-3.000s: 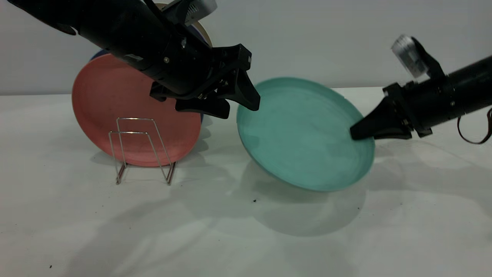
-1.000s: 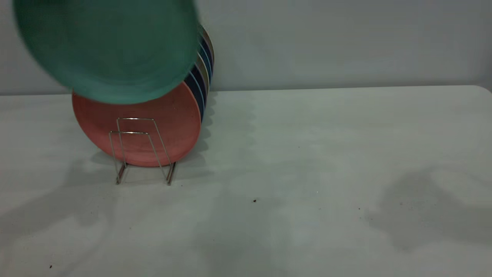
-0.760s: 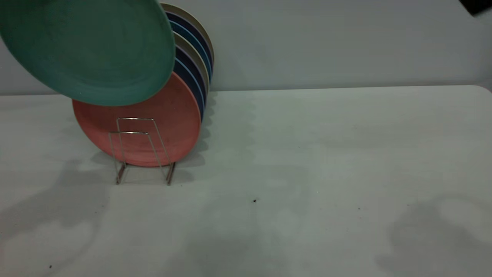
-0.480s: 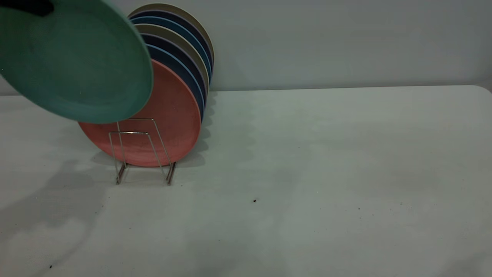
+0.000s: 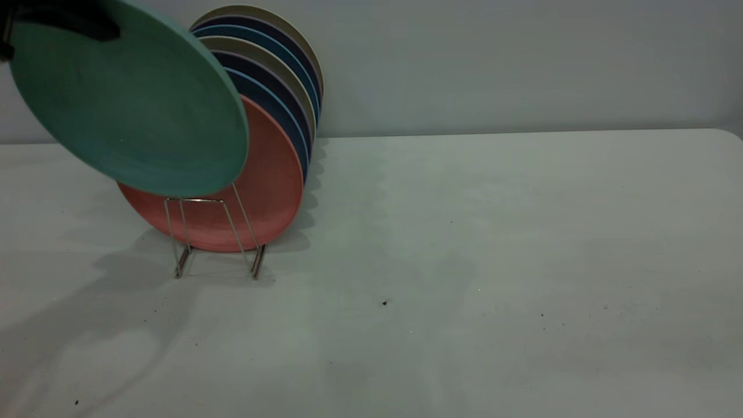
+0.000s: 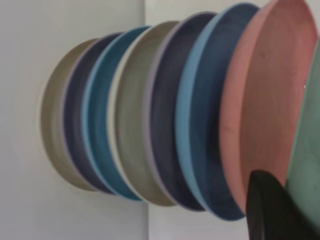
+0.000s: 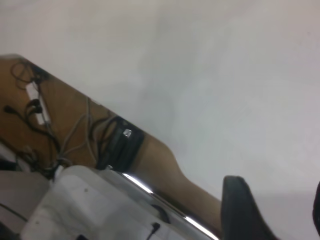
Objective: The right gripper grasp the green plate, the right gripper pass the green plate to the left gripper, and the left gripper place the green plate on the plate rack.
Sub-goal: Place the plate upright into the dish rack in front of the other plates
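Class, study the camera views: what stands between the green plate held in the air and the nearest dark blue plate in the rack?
The salmon-pink plate stands between the green plate and the nearest dark blue plate; both the exterior and left wrist views show it.

left tool (image 5: pixel 64 23) raised and gripping, right tool (image 7: pixel 272 210) spread

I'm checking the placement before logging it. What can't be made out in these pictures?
- Left gripper: exterior view's top-left corner cuts it off; only one finger shows in its wrist view.
- Plate rack: its rear loops hide behind the salmon-pink plate and green plate.
- Right gripper: only finger edges show.
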Controlling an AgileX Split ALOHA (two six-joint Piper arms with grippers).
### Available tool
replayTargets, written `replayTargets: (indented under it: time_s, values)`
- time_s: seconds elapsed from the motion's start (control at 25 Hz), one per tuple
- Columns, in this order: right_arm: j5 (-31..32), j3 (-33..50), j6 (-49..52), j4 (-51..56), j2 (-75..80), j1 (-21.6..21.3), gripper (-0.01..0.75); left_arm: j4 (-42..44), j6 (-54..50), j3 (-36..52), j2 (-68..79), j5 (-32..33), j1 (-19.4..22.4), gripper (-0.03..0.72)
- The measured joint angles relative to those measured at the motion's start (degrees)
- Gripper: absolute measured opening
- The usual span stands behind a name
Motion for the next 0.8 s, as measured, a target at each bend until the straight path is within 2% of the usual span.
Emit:
replayTargets:
  time_s: [0.4,0.8]
  values:
    - [-0.3,1.7,4.2,-5.3,-9.9,0.0,0.370,0.0,0.0,-0.2,1.4,-0.6,0.0,0.095]
    - [0.4,1.8,6.0,-5.6,-11.0,0.0,0.370,-2.3,0.0,-0.3,3.8,-2.2,0.0,0.095]
